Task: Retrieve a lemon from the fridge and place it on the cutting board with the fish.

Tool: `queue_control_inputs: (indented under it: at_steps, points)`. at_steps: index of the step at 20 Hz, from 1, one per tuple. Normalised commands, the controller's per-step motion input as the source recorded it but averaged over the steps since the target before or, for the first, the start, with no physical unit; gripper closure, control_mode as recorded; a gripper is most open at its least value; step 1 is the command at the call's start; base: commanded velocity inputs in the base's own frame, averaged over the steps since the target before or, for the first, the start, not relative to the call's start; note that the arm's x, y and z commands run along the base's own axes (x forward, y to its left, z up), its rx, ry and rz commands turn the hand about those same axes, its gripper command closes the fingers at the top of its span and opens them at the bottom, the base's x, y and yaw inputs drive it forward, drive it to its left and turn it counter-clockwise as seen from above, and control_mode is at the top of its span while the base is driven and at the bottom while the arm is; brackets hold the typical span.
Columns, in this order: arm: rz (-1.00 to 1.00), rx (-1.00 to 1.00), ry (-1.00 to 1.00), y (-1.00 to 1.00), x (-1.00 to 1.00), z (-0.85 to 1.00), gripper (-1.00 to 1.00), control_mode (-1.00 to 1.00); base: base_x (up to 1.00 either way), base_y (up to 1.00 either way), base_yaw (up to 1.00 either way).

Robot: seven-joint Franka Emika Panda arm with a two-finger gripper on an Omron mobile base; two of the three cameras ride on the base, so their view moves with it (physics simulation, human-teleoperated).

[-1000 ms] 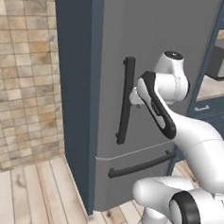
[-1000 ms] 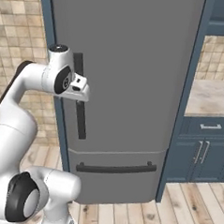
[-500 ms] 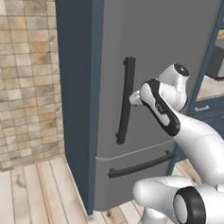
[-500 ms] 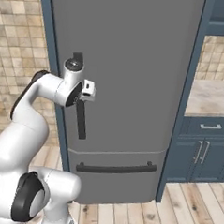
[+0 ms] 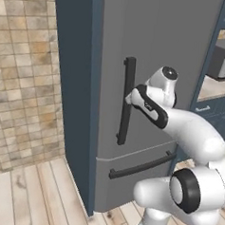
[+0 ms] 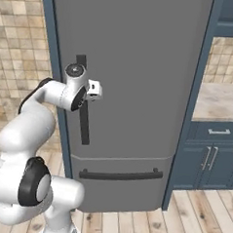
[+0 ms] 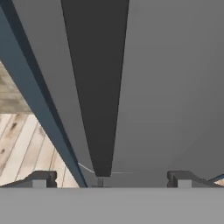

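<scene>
End effector (image 7: 111, 178) at the fridge (image 6: 141, 66) handle (image 7: 98, 87)
Its jaws stand spread wide, straddling the dark vertical bar without gripping it.

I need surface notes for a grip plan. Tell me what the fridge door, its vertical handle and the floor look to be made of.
Fridge door: looks like matte grey painted or brushed metal; flat even grey, no glare.
Vertical handle: dark, near-black bar, perhaps coated metal or plastic; uniform, dull, cannot tell which.
Floor: pale wood planks; visible grain and seams.
The open gripper straddles the handle.
</scene>
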Motion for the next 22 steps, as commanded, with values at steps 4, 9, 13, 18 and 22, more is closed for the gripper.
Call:
queue_control_inputs:
  at_steps: [4,9,13,18,22]
  points:
    - [-0.02,-0.09,0.00,0.32,0.51,-0.10,-1.00,-1.00,0.00,0.00,0.00]
    - [0.00,0.01,0.00,0.25,0.20,-0.22,-1.00,-1.00,0.00,0.00,0.00]
    - [0.00,0.02,0.00,0.08,0.21,-0.10,-1.00,-1.00,0.00,0.00,0.00]
    - [0.03,0.00,0.00,-0.23,0.48,0.00,-1.00,-1.00,0.00,0.00,0.00]
    - [0.00,0.01,0.00,-0.22,0.36,-0.01,-1.00,-1.00,0.00,0.00,0.00]
